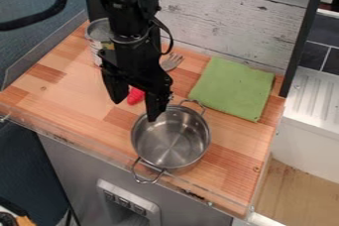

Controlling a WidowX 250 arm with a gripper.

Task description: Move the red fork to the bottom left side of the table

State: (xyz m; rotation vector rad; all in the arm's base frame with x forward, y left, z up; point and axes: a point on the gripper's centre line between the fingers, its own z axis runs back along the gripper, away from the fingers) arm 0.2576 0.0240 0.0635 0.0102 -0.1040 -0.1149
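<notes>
The gripper hangs with its fingers spread, grasping nothing, above the table. The red fork lies partly behind it, towards the back edge. Best to close low and squarely across the handle, lift clear of the pot, and lower it flat near the bottom left corner.

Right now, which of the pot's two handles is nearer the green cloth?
The back handle, close by the green cloth; the front handle points away, toward the near edge of the table.
</notes>
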